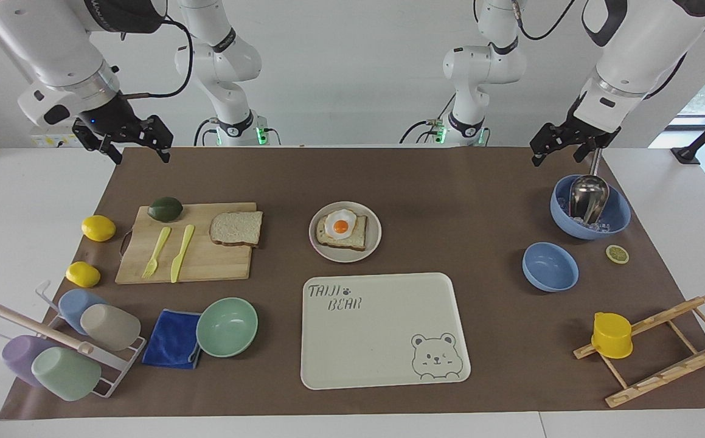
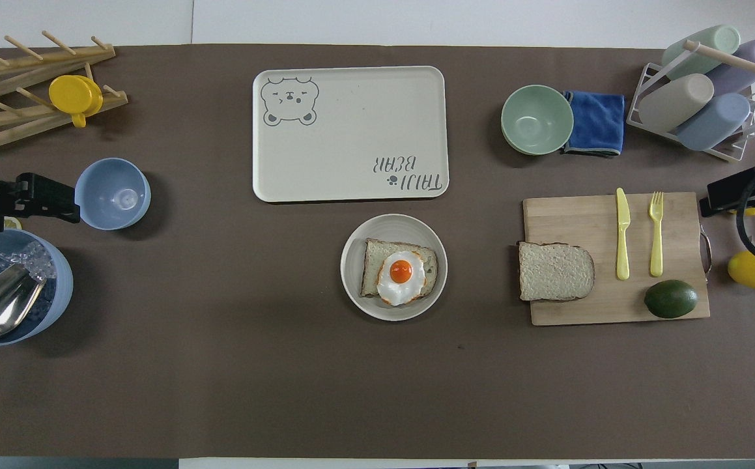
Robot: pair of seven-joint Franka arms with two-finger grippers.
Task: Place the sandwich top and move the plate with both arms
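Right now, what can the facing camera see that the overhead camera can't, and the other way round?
Only the facing view shows the whole big arms, their bases with green lights, and the second small lemon beside the cutting board. Both views show inside the empty blue bowl. Both show the plain bread slice on the board, the egg toast on the plate, the bear tray, and both raised grippers, left and right, jaws open.
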